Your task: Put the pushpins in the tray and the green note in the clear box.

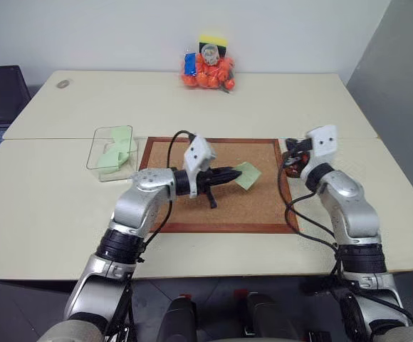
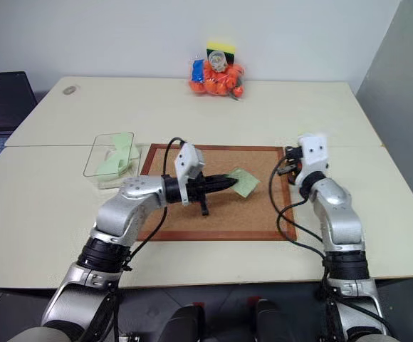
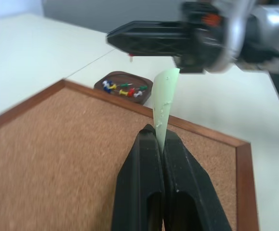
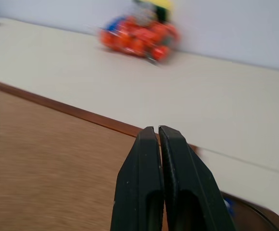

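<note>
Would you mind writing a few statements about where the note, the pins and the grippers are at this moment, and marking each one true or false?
1. The left gripper is shut on the green note. True.
2. The tray holds no pushpins. False: several pushpins with coloured heads lie in it.
3. The clear box already holds green paper. True.
4. The right gripper is wide open. False: its fingers are shut together.
5. The held note lies flat on the cork board. False: it is lifted above the board, pinched by one edge.
</note>
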Robot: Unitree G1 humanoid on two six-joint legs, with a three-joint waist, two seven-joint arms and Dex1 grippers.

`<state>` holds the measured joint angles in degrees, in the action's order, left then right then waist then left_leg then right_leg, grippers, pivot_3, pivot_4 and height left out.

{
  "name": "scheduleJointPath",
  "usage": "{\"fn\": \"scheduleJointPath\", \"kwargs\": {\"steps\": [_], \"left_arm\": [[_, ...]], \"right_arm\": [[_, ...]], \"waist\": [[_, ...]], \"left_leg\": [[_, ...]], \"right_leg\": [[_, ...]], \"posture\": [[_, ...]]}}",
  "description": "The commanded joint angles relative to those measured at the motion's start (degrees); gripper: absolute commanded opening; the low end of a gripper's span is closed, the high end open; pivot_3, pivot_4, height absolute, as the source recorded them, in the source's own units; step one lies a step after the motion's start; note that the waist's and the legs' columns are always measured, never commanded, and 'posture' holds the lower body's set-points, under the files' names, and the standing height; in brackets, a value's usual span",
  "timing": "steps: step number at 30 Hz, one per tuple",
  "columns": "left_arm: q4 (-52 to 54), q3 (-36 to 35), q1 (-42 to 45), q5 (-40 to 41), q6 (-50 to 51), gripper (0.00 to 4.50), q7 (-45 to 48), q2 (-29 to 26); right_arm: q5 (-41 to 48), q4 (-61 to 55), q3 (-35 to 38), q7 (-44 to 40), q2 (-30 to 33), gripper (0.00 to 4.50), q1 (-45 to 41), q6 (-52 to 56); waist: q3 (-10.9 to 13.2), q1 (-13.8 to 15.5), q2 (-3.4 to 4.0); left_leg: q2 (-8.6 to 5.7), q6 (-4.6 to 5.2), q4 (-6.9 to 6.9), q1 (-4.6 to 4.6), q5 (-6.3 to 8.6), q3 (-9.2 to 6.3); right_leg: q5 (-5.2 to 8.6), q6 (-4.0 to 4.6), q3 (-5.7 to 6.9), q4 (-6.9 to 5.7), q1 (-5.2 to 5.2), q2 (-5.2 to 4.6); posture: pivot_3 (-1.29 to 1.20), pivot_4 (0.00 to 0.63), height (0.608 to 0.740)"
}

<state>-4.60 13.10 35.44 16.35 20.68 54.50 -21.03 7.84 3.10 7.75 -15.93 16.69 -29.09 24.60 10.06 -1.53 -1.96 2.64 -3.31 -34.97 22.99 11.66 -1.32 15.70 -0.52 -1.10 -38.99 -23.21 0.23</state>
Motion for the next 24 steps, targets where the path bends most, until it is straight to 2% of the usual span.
{"fn": "scheduleJointPath", "kwargs": {"steps": [1, 10, 23, 24], "left_arm": [[-0.02, 3.91, 2.71, -4.36, -4.66, 0.03, 0.04, 1.89], [-0.18, 3.96, 2.20, -4.75, -4.12, 0.03, 0.23, 3.04], [0.62, 3.69, 1.43, -5.16, -3.53, 0.03, -0.13, 2.40], [0.58, 3.67, 1.40, -5.22, -3.57, 0.00, -0.18, 2.34]], "right_arm": [[1.11, 4.32, 5.10, 3.80, 1.73, 0.00, -3.39, 2.21], [6.53, 12.65, 8.55, 1.86, 1.42, 0.00, -7.71, 7.00], [7.47, 19.53, 6.39, 0.02, 0.56, 0.00, -10.84, 5.02], [7.46, 20.15, 6.58, 0.32, 0.46, 0.49, -11.02, 4.61]], "waist": [[0.00, -0.02, 0.00], [0.08, -0.67, 0.14], [0.09, -0.37, 0.15], [0.09, -0.38, 0.15]], "left_leg": [[0.00, 0.00, 0.00, 0.00, 0.00, 0.00], [0.06, 0.02, 0.02, -0.03, 0.01, 0.02], [0.05, 0.02, 0.01, 0.00, 0.01, 0.02], [0.05, 0.02, 0.01, -0.01, 0.01, 0.03]], "right_leg": [[0.00, 0.00, -0.01, 0.00, 0.00, 0.00], [0.01, 0.00, -0.06, -0.02, -0.03, 0.13], [0.00, -0.01, -0.05, 0.00, -0.03, 0.12], [0.00, -0.01, -0.05, 0.00, -0.03, 0.12]], "posture": [[0.00, 0.150, 0.740], [0.00, 0.150, 0.740], [0.00, 0.150, 0.740], [0.00, 0.150, 0.740]]}}
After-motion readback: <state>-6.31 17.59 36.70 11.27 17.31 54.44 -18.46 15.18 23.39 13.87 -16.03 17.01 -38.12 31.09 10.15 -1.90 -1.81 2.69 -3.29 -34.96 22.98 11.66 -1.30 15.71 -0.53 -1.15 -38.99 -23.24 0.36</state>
